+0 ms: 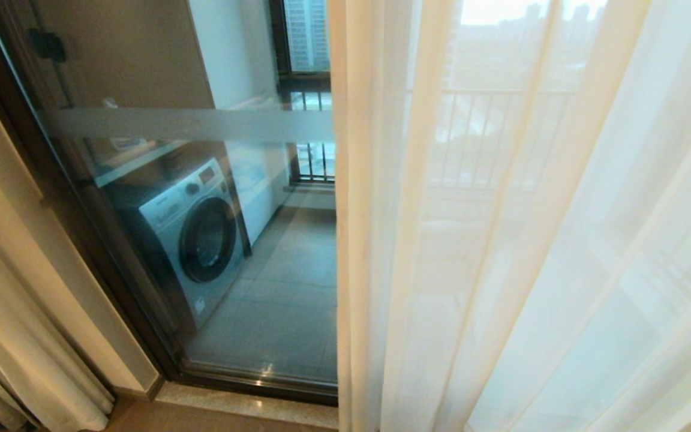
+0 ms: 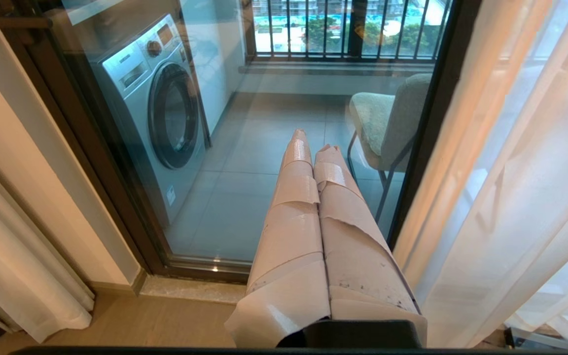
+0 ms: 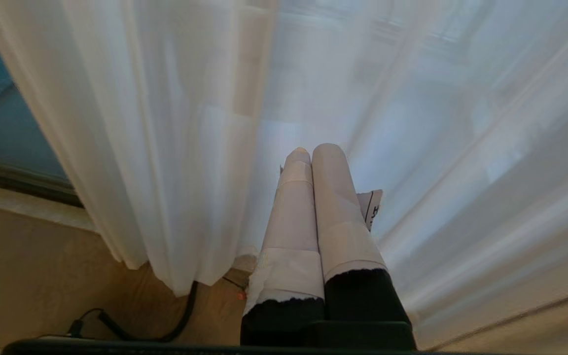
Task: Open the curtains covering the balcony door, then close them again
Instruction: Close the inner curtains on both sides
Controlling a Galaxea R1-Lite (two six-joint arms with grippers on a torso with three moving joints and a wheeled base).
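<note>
Just ahead of the right gripper (image 3: 312, 148), the white sheer curtains (image 3: 175, 148) hang over the right part of the balcony door (image 1: 159, 240); glass past their free edge is bare. My read: closing step. Work the curtain edge across the bare glass, low and steady so folds don't bunch. Right fingers (image 3: 294, 207) pressed together, holding nothing; can't tell if tips touch fabric. Left gripper (image 2: 313, 145) faces the glass, pinched together, empty.

White, seemingly plain sheer curtains (image 1: 501, 240)
</note>
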